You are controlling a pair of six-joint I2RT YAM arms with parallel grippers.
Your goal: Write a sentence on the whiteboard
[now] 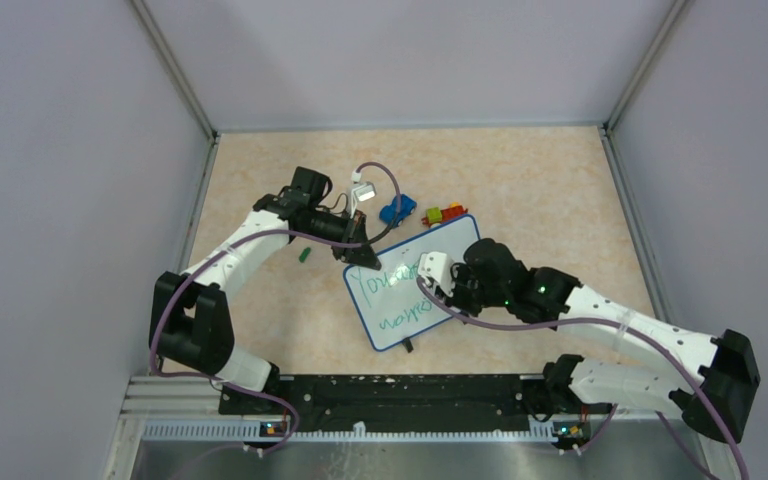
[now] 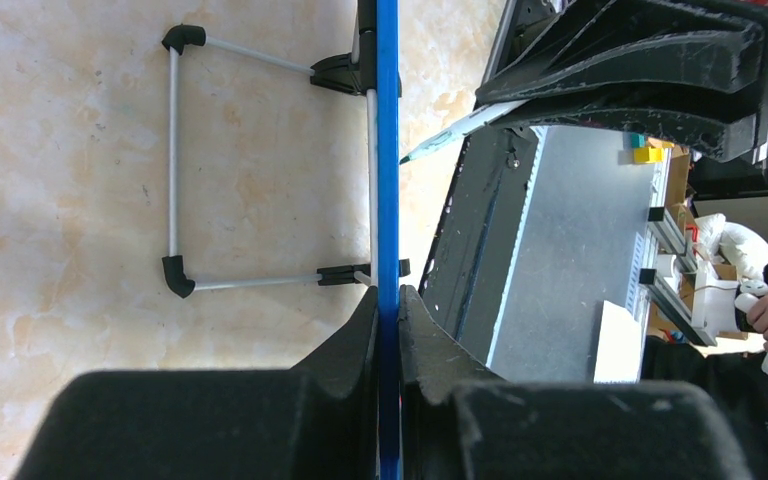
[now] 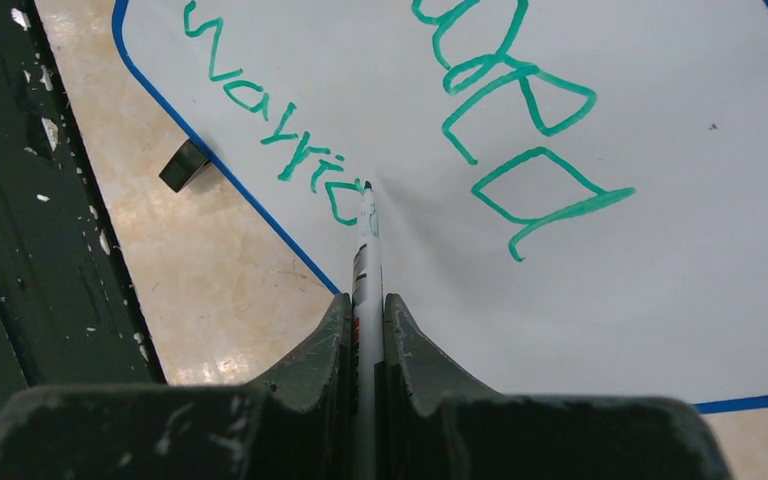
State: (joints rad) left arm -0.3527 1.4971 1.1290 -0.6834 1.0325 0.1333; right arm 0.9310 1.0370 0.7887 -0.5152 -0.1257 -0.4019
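The whiteboard point(image 1: 452, 243), white with a blue rim, stands tilted on the table in the middle. Two lines of green script, the sentence point(image 1: 396, 287), cover its left part. My left gripper point(image 1: 368, 260) is shut on the board's upper left edge; the left wrist view shows the blue rim point(image 2: 388, 150) edge-on between the jaws point(image 2: 388, 305). My right gripper point(image 3: 365, 300) is shut on a white marker point(image 3: 367, 245). Its tip touches the whiteboard point(image 3: 640, 300) at the end of the lower line of the sentence point(image 3: 505, 110).
A blue toy car point(image 1: 397, 209) and a green, yellow and red toy point(image 1: 443, 213) lie just behind the board. A small green piece point(image 1: 303, 255) lies to its left. A wire stand point(image 2: 173, 160) props the board from behind. A black foot point(image 3: 184, 165) sits on its near edge.
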